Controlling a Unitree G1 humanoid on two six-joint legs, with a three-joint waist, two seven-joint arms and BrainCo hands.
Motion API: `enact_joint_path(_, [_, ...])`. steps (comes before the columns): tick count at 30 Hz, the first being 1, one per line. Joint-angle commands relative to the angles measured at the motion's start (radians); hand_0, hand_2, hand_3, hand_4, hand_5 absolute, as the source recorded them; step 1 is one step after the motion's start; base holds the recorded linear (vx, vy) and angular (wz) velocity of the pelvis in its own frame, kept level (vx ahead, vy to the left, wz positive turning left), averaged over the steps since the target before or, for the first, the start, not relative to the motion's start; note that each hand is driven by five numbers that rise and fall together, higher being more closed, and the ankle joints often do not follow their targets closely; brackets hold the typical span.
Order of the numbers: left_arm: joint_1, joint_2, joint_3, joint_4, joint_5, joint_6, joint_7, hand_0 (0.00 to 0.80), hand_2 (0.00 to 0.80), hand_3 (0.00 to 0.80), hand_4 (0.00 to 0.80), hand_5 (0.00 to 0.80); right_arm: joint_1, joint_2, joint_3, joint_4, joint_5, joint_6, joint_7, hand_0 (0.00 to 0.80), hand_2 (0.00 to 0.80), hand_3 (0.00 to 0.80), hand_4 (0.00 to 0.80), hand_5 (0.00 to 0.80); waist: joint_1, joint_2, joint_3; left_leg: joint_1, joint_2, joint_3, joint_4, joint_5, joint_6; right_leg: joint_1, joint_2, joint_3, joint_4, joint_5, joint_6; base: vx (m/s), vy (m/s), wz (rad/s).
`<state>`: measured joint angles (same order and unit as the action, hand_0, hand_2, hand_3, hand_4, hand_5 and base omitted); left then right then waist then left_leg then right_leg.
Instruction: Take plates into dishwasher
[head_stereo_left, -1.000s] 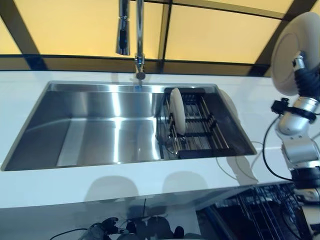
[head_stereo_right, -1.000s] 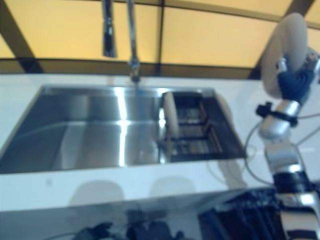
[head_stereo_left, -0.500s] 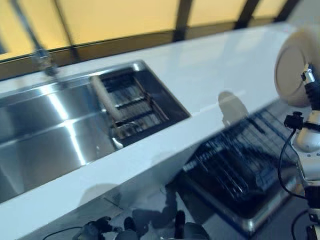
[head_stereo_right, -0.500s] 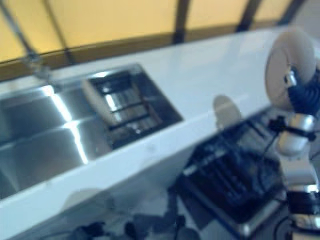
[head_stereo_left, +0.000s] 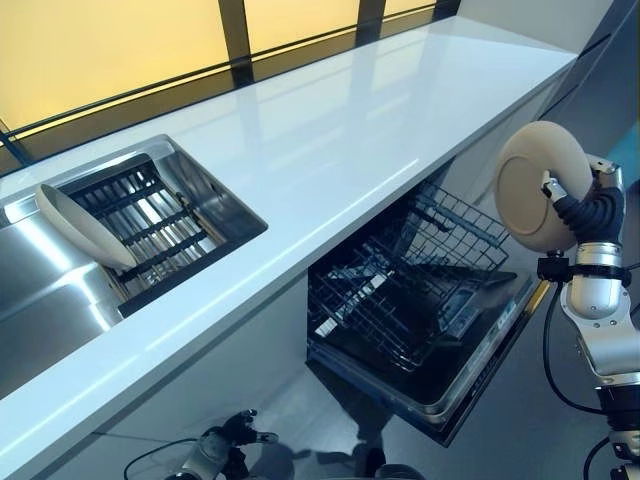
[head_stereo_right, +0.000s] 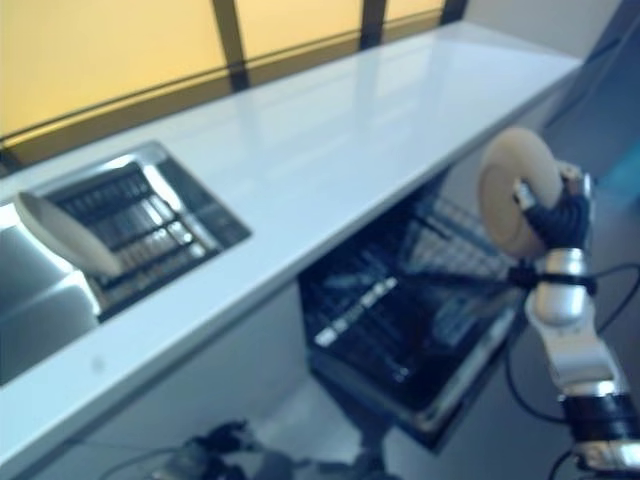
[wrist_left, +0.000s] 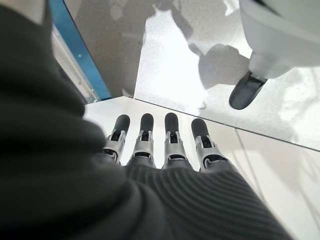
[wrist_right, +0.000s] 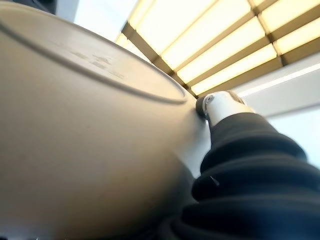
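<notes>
Above the open dishwasher rack, right hand pinches beige plate by its rim; looks rigid, smooth, breakable. Left hand hangs low, fingers straight, empty.

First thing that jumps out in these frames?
The right hand holding a beige plate upright, above the open dishwasher and its pulled-out wire rack. Next, a second plate leaning in the sink's drying rack, far left of the white counter.
</notes>
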<state>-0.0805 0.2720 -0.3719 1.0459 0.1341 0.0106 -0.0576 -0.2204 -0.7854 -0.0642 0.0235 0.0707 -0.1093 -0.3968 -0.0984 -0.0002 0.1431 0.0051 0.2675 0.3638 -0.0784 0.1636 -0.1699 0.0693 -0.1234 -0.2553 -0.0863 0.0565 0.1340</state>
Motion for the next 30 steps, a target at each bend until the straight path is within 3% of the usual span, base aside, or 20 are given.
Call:
enact_joint_path(1, [-0.063, 0.053, -0.034, 0.015, -0.022, -0.023, 0.024, 0.0, 0.0, 0.0, 0.0, 0.0, -0.107, -0.024, -0.002, 0.001, -0.013, 0.001, 0.048, 0.8, 0.8, 0.8, 0.8, 0.8, 0.007, -0.03, 0.033, -0.042, -0.058, -0.002, 0.023, -0.05, 0.056, -0.011, -0.032, 0.036, 0.047, -0.03, -0.006, -0.133, -0.099, 0.22])
enact_joint_path(7, [-0.087, 0.062, -0.033, 0.036, -0.026, -0.018, 0.035, 0.0, 0.0, 0.0, 0.0, 0.0, -0.125, -0.033, 0.036, 0.032, -0.029, 0.012, 0.067, 0.8, 0.8, 0.8, 0.8, 0.8, -0.009, -0.004, 0.073, -0.06, -0.047, -0.014, 0.01, -0.032, 0.04, -0.066, -0.041, 0.024, 0.093, -0.046, -0.017, -0.11, -0.078, 0.13])
enact_joint_path(18, [-0.149, 0.062, -0.043, 0.005, -0.095, -0.041, 0.054, 0.0, 0.0, 0.0, 0.0, 0.0, -0.278, -0.073, 0.135, 0.11, -0.112, 0.029, 0.025, 0.8, 0.8, 0.8, 0.8, 0.8, -0.005, 0.085, 0.189, -0.116, -0.027, -0.067, 0.021, 0.006, 0.015, -0.228, -0.078, 0.004, 0.343, -0.161, -0.055, -0.107, -0.067, 0.03])
enact_joint_path(30, [-0.157, 0.11, -0.063, -0.037, -0.092, -0.059, 0.029, 0.0, 0.0, 0.0, 0.0, 0.0, -0.41, -0.111, 0.218, 0.24, -0.151, 0.055, -0.009, 0.8, 0.8, 0.8, 0.8, 0.8, 0.018, 0.144, 0.232, -0.126, -0.028, -0.086, 0.025, 0.026, 0.01, -0.323, -0.119, 0.001, 0.528, -0.236, -0.068, -0.04, -0.106, 0.11])
